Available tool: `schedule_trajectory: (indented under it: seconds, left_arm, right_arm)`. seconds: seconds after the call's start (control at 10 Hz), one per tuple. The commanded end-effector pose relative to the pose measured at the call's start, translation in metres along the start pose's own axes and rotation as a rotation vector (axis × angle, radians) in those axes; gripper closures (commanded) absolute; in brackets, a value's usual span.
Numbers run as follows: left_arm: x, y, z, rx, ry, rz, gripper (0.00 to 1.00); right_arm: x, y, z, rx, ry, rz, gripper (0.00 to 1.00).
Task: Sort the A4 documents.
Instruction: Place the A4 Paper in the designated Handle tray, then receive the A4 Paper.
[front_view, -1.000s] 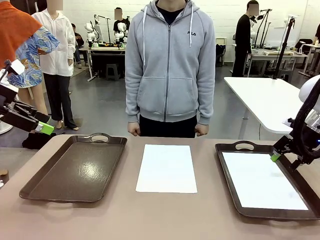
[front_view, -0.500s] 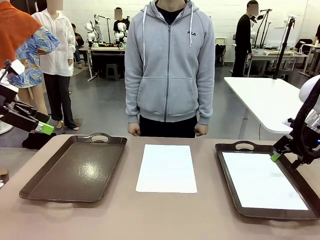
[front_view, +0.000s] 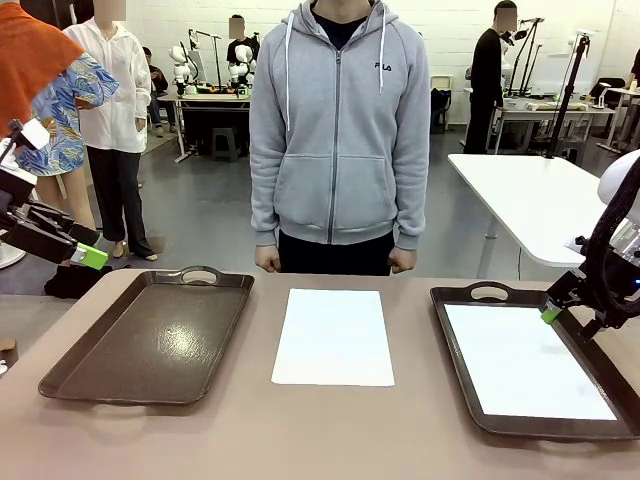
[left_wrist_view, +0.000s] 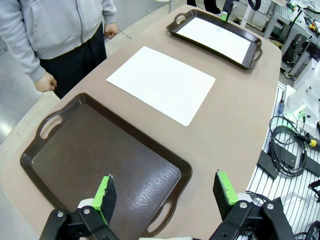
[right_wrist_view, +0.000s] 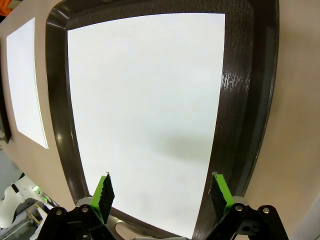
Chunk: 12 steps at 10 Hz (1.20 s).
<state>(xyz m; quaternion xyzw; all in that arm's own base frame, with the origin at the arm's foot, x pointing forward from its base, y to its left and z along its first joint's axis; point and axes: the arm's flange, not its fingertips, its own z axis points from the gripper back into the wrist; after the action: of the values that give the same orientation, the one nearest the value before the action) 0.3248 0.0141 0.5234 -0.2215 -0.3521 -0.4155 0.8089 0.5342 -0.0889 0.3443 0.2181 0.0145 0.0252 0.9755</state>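
Note:
One white A4 document (front_view: 333, 336) lies flat on the brown table between two dark brown trays; the left wrist view also shows this document (left_wrist_view: 162, 82). A second A4 document (front_view: 525, 360) lies inside the right tray (front_view: 455, 300). The left tray (front_view: 150, 340) holds nothing. My left gripper (front_view: 88, 256) hovers open off the table's far left, above the empty left tray (left_wrist_view: 100, 160), nothing between its fingers. My right gripper (front_view: 552, 312) hangs open over the right tray's far right side, above the sheet (right_wrist_view: 145, 115), holding nothing.
A person in a grey hoodie (front_view: 338, 130) stands at the far edge, fists (front_view: 267, 260) hanging just beyond the table. A white table (front_view: 540, 200) stands behind on the right. Cables (left_wrist_view: 287, 150) lie beside the table on the robot's side.

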Motion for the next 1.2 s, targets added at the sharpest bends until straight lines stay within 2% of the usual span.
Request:
schedule_trajectory:
  seconds: [0.0, 1.1]
  left_arm:
    - [-0.0011, 0.0023, -0.0003, -0.014, -0.016, -0.018, 0.0]
    - [-0.0011, 0.0023, -0.0003, -0.014, -0.016, -0.018, 0.0]
  right_arm:
    - [0.0002, 0.0002, 0.0002, 0.003, -0.003, 0.005, 0.0]
    - [0.0002, 0.0002, 0.0002, 0.003, -0.003, 0.005, 0.0]
